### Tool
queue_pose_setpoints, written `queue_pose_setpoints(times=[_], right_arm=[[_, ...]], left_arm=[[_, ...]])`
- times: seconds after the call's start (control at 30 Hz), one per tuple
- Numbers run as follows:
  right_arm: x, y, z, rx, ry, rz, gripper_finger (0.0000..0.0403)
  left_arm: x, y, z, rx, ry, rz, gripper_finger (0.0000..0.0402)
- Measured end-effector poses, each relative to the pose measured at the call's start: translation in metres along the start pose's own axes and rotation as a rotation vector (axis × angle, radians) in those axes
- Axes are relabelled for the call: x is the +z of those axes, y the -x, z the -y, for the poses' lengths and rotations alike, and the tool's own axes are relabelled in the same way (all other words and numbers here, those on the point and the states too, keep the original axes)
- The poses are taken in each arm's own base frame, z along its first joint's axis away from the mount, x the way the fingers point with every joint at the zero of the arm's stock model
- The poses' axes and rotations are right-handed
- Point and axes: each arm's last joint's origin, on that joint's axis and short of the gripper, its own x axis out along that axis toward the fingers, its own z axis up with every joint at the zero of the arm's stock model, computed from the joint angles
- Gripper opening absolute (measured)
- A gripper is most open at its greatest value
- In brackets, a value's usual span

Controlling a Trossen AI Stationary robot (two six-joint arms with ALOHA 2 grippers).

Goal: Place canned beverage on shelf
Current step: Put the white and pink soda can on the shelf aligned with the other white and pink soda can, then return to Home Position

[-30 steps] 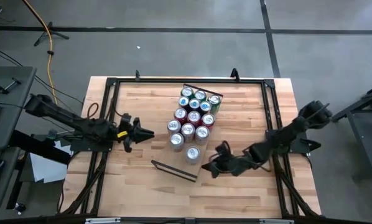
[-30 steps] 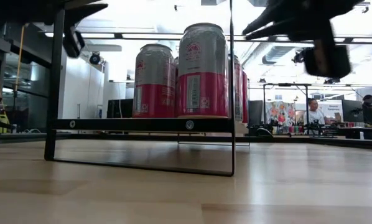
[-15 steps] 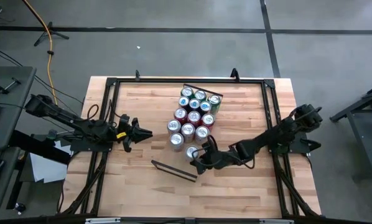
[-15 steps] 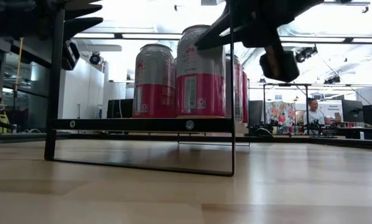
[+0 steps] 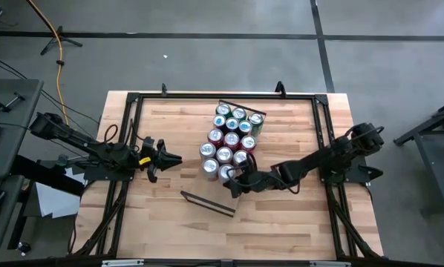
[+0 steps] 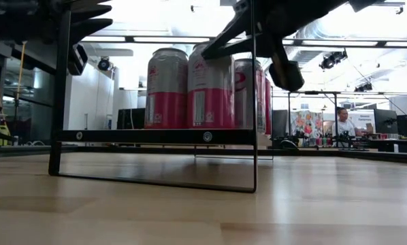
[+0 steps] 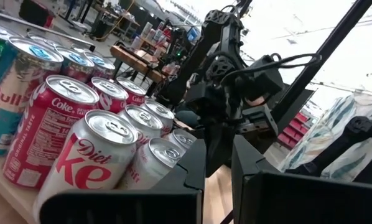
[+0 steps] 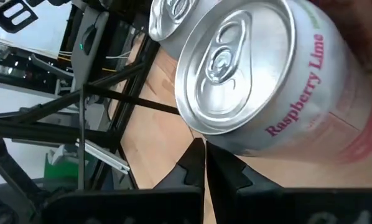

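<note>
- The left claw (image 5: 179,158) hovers over the left part of the bench (image 5: 170,230), clenched on nothing and well apart from the cans; in my judgement this arm is waiting.
- The shelf (image 5: 237,159) lies slantwise across the middle of the bench, one dark end rail toward the far edge and the other end rail (image 5: 207,202) toward the near edge.
- About a dozen cans (image 5: 232,132) already stand clustered on the far half of the shelf, so most of the stocking looks done.
- The Raspberry Lime can (image 5: 226,172) stands upright on the board at the near end of that cluster, just beside its neighbours.
- The right claw (image 5: 232,184) sits right against this can with fingers clenched together, not wrapped around it; it looks to be nudging the can toward the group rather than gripping it.
- What seems left: settle this can in line and draw the arm clear. The near stretch of the board is bare, so more cans could fit.
- The high view alone gives the whole layout and both arms.
- The low view shows the cans raised off the bench on the shelf's frame.
- The left wrist view reads labels: a Diet Coke can (image 7: 89,158) and a Coke can (image 7: 49,124).
- The right wrist view gives the lettering on the Raspberry Lime can (image 8: 260,81) and its own pressed-together fingertips (image 8: 201,165) beside it.
</note>
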Motion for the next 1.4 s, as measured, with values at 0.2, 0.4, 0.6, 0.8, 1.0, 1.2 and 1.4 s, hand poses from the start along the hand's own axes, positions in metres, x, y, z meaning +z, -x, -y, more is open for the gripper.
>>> queue_pose_setpoints(times=[0.2,0.4,0.6,0.8,1.0,1.2,1.4], right_arm=[[0.004,0.002,-0.003,0.031,0.078,-0.028,0.0],[0.01,0.036,-0.023,0.126,0.307,-0.07,0.0],[0.03,0.086,-0.032,0.081,0.424,0.003,0.0],[0.053,0.123,-0.025,-0.012,0.467,0.056,0.0],[0.066,0.146,-0.024,-0.004,0.497,0.087,0.0],[0.07,0.155,-0.025,0.002,0.512,0.128,0.0],[0.07,0.154,-0.025,0.0,0.497,0.128,0.0]], left_arm=[[0.0,0.0,0.0,-0.001,-0.058,0.002,0.0],[0.009,-0.002,0.002,-0.012,-0.025,0.062,0.0],[0.045,-0.017,0.009,-0.04,-0.121,0.119,0.0],[0.071,-0.027,-0.011,-0.045,-0.278,0.031,0.0],[0.076,-0.012,-0.029,-0.079,-0.232,0.08,0.0],[0.056,0.005,-0.031,-0.117,-0.167,0.129,0.0],[0.04,0.016,-0.024,-0.144,-0.179,0.161,0.0]])
